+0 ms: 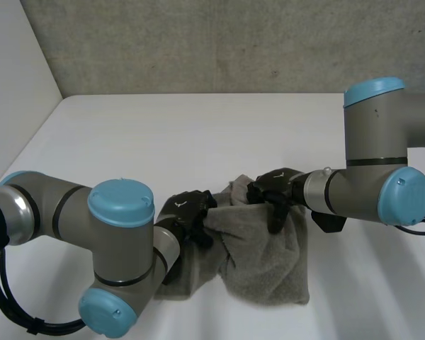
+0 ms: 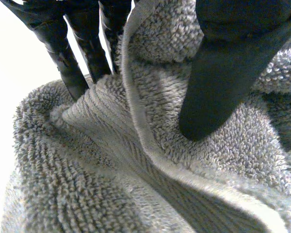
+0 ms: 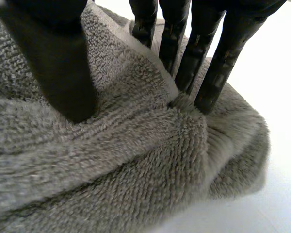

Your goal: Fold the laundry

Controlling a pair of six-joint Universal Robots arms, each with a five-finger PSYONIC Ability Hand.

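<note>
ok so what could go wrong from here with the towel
1. The towel is bunched, and the left hand and right hand pinch it close together, perhaps on folds rather than corners; a fold from here may come out crooked.
2. The left hand's thumb sits close to the hem, so the edge might slip out.

It looks like a robot lab: a plain white table (image 1: 198, 134) against a bare grey concrete wall (image 1: 234, 42).
</note>
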